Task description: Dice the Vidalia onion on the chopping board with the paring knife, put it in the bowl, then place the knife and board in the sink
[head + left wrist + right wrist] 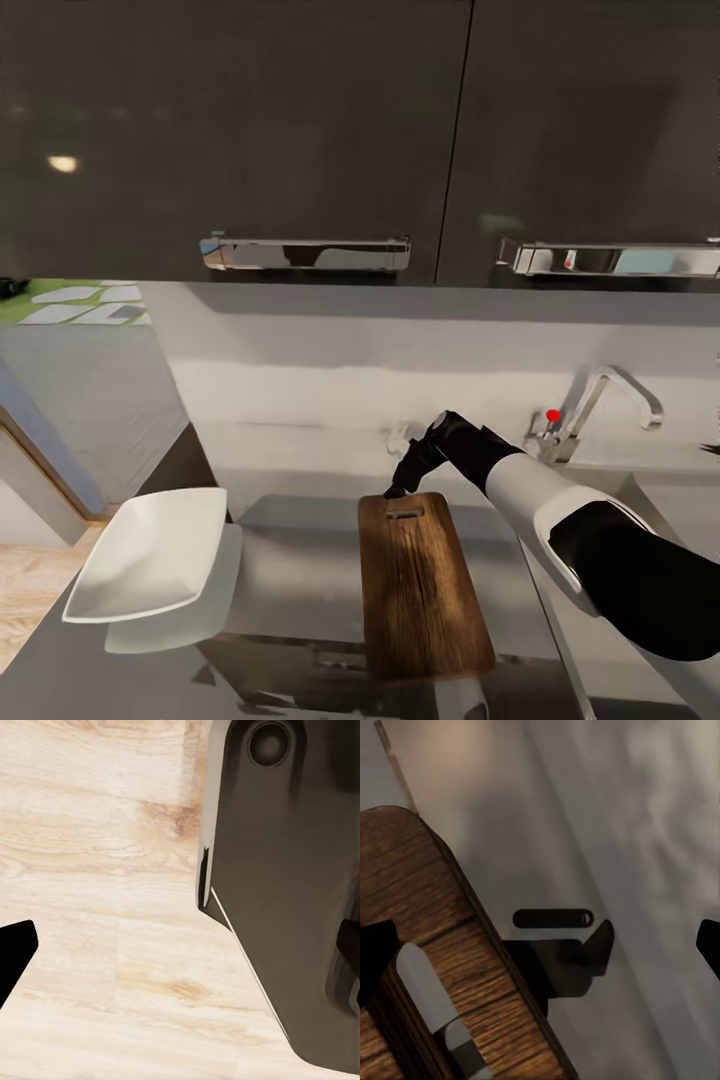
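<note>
the right gripper (396, 492), jaws spread and empty, hovers at the slotted far end of the chopping board (420, 590), probably to grasp it; the bowl (150, 555) sits left of the board on the tabletop (300, 570). left jaws: spread.

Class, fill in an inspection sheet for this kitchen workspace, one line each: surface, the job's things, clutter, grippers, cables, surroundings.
Surface: grey glossy countertop, reflective.
Job's things: chopping board lies flat, handle slot at its far end, nothing on it. White bowl sits to its left, apart, looks empty. Sink is at the right, its basin mostly hidden behind the arm. Onion and knife: nothing seen.
Clutter: nothing seen.
Grippers: right gripper is at the board's far edge by the slot, fingers spread, holding nothing. The left wrist view looks down at a wooden floor; one dark fingertip at each side edge, spread apart.
Cables: nothing seen.
Surroundings: chrome tap with red knob, dark wall cabinets above.
</note>
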### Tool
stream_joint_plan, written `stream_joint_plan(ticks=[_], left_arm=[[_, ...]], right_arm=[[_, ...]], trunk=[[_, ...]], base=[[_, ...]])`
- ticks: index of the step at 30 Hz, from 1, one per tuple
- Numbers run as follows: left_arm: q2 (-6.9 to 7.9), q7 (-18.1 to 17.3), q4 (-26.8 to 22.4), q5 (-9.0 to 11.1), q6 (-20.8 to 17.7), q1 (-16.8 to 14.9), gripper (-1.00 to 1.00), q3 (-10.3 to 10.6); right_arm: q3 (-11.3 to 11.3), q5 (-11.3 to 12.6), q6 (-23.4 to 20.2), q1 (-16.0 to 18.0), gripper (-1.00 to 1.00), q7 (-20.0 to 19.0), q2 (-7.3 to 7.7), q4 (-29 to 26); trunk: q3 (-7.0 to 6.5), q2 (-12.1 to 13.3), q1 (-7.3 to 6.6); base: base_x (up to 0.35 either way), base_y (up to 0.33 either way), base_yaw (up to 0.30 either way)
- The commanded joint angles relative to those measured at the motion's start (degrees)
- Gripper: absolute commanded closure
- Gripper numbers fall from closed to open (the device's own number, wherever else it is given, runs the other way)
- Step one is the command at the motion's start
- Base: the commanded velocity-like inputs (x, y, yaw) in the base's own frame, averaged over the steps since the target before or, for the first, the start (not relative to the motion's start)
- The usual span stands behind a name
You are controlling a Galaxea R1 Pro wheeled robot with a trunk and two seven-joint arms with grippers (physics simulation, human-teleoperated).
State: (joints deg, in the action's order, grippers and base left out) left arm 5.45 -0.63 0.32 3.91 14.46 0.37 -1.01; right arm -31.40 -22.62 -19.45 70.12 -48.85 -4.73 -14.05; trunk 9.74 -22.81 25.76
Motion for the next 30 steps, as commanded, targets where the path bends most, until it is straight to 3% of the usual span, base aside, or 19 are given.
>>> stream_joint_plan(ticks=[1,30], left_arm=[[0.0,-0.07,0.04,0.4,0.22,-0.02,-1.0,-0.04],[-0.02,-0.07,0.04,0.4,0.15,-0.02,-1.0,-0.04]], right_arm=[[0.2,-0.41,-0.32,0.02,-1.0,-0.27,-0.01,-0.1],[0.2,-0.48,-0.01,-0.15,-1.0,-0.02,0.51,3.21]], trunk=[[0.1,-0.11,0.02],[0.1,-0.11,0.02]], base=[[-0.048,0.0,0.0],[-0.004,0.0,0.0]])
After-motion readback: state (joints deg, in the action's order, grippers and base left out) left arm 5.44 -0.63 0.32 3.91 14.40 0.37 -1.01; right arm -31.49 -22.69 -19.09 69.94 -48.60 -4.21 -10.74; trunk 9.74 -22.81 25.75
